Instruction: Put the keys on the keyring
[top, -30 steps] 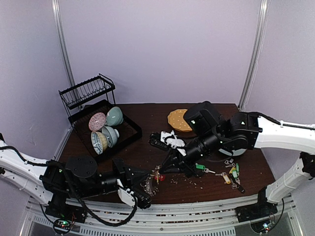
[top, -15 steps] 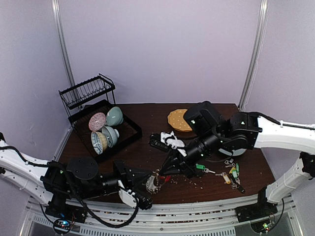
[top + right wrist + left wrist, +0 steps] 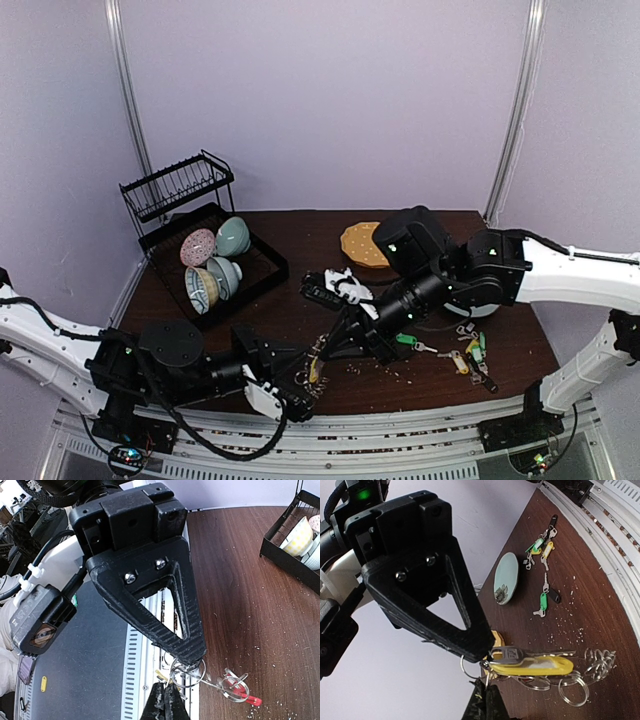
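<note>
"Left wrist view has the left fingers [image 3: 483, 700] pressed shut at the bottom of the picture, apparently on a loop of the keyring [image 3: 572, 680]. The right fingers [image 3: 479, 652] pinch the same bunch just above them, and the yellow-tagged key [image 3: 535, 666] hangs right beside both tips."

"Is that key threaded on?"

"That cannot be told; its head sits against the loops. If either pair of fingers tugs or slackens while a loop is half open, the key could slide off."

"Where would it land?"

"Top external view shows the bunch held off the counter [image 3: 290, 235], close to its near edge, so a drop could reach the metal rail [image 3: 420, 425]. Near the tips the counter is bare but for crumbs. The loose keys [image 3: 470, 350] lie well apart, behind the right fingers."
</note>
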